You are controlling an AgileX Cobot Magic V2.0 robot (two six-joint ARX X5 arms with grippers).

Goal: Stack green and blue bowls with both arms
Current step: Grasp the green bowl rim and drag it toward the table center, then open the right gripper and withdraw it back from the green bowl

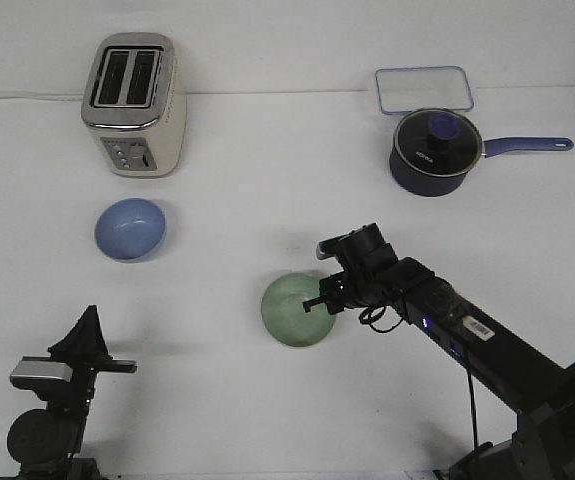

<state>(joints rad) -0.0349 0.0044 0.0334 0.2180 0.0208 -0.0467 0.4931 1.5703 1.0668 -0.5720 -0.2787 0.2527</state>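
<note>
1. Green bowl [294, 311] sits on the white bench [267, 180] just below centre, tipped up a bit.
2. Right pincer [316, 301] is over the bowl's 3 o'clock rim; can't tell if it's clenched on it or released.
3. Blue bowl [130, 229] is well apart, out at 10 o'clock from the green one, below the toaster [134, 104].
4. Left pincer [89, 322] is parked at 7 o'clock, touching nothing; its state isn't readable.
5. Saucepan [436, 151] at 1 o'clock.
</note>
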